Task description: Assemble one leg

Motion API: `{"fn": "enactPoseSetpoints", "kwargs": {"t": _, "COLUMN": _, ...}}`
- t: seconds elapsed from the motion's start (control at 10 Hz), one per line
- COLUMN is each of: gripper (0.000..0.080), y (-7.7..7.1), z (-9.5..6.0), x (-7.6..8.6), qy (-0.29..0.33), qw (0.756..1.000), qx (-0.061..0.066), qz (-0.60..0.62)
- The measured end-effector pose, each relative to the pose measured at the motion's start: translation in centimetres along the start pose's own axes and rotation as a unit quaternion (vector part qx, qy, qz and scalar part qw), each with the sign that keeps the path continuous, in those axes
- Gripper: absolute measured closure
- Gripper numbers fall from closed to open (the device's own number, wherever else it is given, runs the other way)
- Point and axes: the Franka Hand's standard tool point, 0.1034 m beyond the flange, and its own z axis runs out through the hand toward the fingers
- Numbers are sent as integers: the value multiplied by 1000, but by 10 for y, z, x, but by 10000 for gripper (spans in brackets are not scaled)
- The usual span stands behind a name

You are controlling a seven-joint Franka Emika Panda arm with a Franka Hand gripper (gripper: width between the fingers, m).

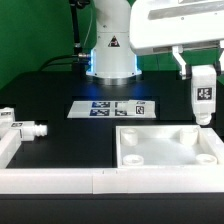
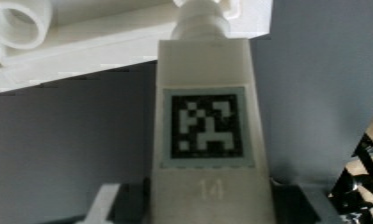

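My gripper (image 1: 203,80) is shut on a white leg (image 1: 204,97) with a black-and-white tag on its side. It holds the leg upright, stub end down, over the far right corner of the large white square panel (image 1: 166,148). In the wrist view the leg (image 2: 206,120) fills the middle, its narrow tip near the panel's rim (image 2: 94,45). My gripper (image 2: 204,200) clamps the leg's wide end. Two more legs (image 1: 25,128) lie on the table at the exterior view's left.
The marker board (image 1: 117,108) lies flat in front of the robot base (image 1: 112,55). A white raised frame (image 1: 60,180) runs along the near edge and the exterior view's left side.
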Motion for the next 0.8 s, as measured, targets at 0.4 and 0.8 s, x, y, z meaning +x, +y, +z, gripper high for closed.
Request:
{"fn": "enactPoseSetpoints", "kwargs": {"t": 0.4, "gripper": 512, "y": -2, "z": 16, "x": -8, "qy": 10, "qw": 999, "qx": -7, "qz": -46}}
{"fn": "enactPoseSetpoints", "kwargs": {"t": 0.8, "gripper": 512, "y": -12, "z": 36, "x": 2, "qy": 23, "qw": 994, "qx": -20, "qz": -106}}
